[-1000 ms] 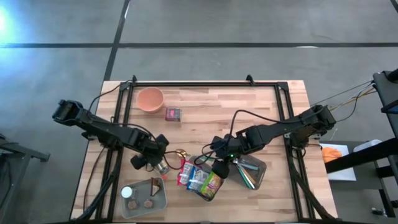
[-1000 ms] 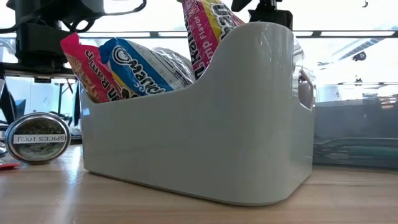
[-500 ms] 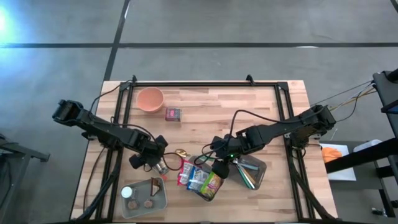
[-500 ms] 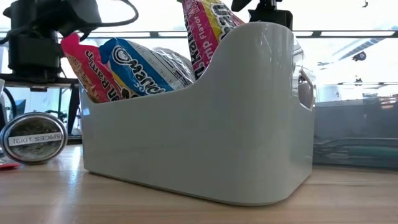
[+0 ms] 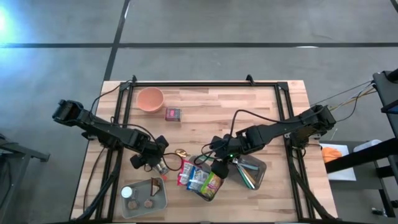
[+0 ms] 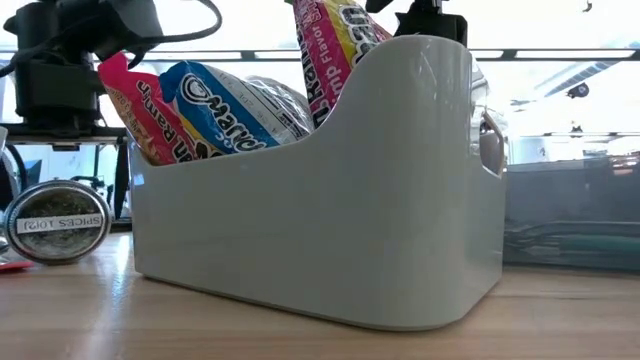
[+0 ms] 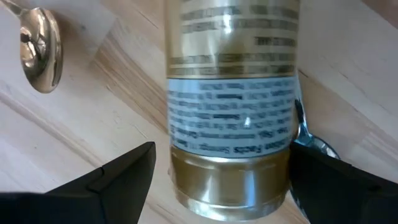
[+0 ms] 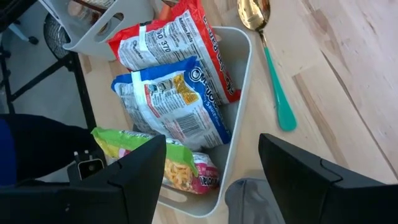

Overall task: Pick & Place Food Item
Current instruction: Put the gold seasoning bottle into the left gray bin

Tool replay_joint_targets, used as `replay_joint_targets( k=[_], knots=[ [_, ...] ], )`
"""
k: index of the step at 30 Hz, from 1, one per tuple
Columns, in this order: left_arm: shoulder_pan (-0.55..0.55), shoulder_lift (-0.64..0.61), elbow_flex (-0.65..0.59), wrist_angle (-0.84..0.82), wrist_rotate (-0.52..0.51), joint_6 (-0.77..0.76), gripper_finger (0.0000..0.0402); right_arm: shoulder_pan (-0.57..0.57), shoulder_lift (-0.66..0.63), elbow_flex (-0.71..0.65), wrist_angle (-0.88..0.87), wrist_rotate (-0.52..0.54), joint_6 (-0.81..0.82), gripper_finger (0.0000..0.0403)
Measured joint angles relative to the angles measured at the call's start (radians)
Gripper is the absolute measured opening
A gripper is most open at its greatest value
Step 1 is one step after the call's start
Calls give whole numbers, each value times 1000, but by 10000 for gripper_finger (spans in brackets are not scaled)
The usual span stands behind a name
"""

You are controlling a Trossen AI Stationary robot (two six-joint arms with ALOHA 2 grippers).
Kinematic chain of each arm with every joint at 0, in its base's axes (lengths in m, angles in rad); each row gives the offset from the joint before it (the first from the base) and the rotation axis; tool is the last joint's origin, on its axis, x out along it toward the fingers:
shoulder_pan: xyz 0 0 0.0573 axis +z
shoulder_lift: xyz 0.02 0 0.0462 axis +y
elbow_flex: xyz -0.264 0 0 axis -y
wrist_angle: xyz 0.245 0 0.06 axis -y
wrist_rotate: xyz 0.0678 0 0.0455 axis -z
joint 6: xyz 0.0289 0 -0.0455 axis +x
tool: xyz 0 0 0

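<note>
From overhead, the left end effector (image 5: pixel 151 160) hangs at the front-left of the wooden worktop (image 5: pixel 249 106), right over a small gold spice jar (image 5: pixel 161 167). The right end effector (image 5: pixel 220 163) hovers above the white plastic bin (image 5: pixel 207 194) of snack packets. If the left arm drops off-centre, I'd say a finger could clip the jar and roll it toward the gold spoon with the teal handle (image 5: pixel 180 153) beside it.

At table height, the round jar lies on its side just left of the bin; its lid reads "SPICES 1013", upside down. A blue packet (image 6: pixel 225 110) shows "Maru", a pink-and-yellow one (image 6: pixel 330 45) "Flavor".

Through the left wrist camera, the jaws stand wide, straddling the jar (image 7: pixel 231 99) without touching; its blue label's print is too small to read. A round body like that could squirt out of a late squeeze.

Via the right wrist camera, the jaws are parted, nothing between them; one packet (image 8: pixel 168 46) shows "370".
</note>
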State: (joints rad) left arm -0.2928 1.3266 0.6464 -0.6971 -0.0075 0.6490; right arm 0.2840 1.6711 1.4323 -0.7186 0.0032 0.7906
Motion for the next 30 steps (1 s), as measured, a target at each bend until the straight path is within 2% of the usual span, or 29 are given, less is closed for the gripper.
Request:
replay_joint_targets(
  k=[5, 13, 20, 30],
  knots=[
    [0, 0, -18, 0, 0, 30, 339, 0, 0, 0, 0, 0, 3, 256],
    [0, -1, -30, 5, 0, 24, 269, 0, 0, 0, -1, 0, 2, 256],
    [0, 0, -30, 24, 0, -74, 271, 0, 0, 0, -1, 0, 3, 256],
    [0, 0, -30, 23, 0, -132, 288, 0, 0, 0, -1, -1, 3, 256]
  ],
)
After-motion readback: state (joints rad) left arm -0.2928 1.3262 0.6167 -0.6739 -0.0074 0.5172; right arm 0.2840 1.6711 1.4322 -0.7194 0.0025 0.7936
